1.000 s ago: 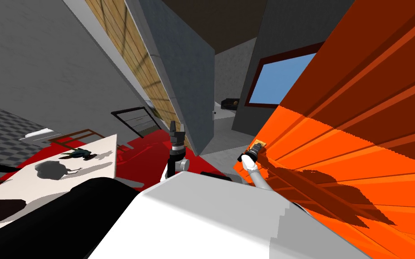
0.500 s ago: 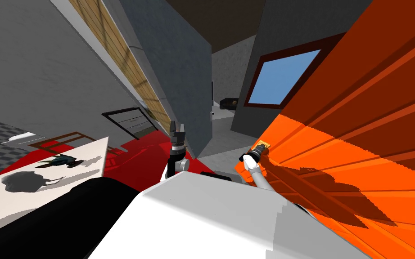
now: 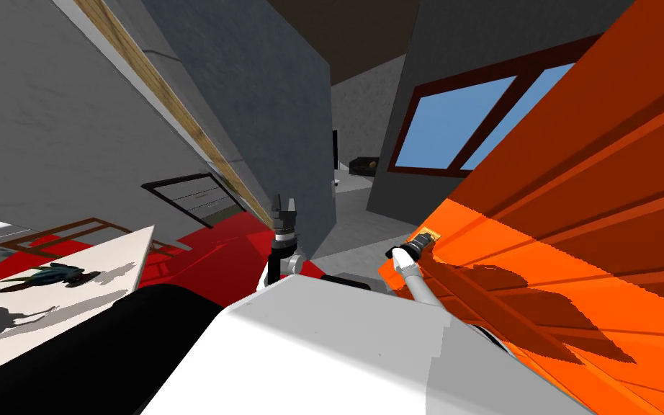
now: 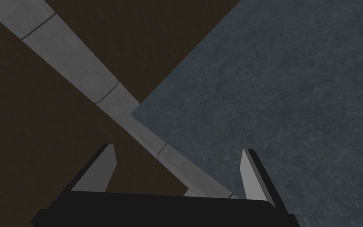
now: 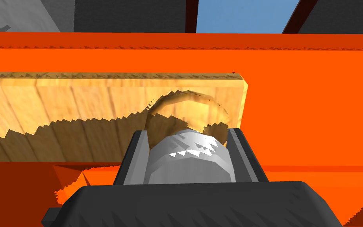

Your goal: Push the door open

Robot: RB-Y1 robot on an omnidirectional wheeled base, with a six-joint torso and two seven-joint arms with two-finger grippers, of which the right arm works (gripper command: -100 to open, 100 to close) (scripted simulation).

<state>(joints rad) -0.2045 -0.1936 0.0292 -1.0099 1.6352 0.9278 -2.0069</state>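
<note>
Grey blade fingers (image 5: 134,157) of the right gripper (image 5: 187,136) are clenched on the two sides of a silver-grey round knob (image 5: 188,161). No gap shows on either side.

Knob comes off a wood-grain rose on a pale wooden plate (image 5: 78,102), and the plate is fixed flat to the orange door (image 5: 314,118).

Head view: right gripper (image 3: 415,245) is at the knob near the door's (image 3: 575,252) far edge. The door fills my right side and slants away. An opening shows ahead, between it and a blue-grey panel (image 3: 280,108).

Left gripper (image 3: 285,209) is raised just beside that panel, fingers (image 4: 106,169) spread and grasping nothing.

Handling, my read:
- Door looks like a rigid ribbed slab, so expect no flex and some mass. It should swing on its hinges, not slide.
- Knob looks smooth and round, and the thin blades give little contact area, so slip is the main risk.
- Hold point is right. It looks far from the hinge side, which gives the best leverage.
- Drive the push through the gripper body into the knob and plate, square to the door face, and let the wrist follow the arc.
- Don't twist or side-load, or the blades may peel off.
</note>
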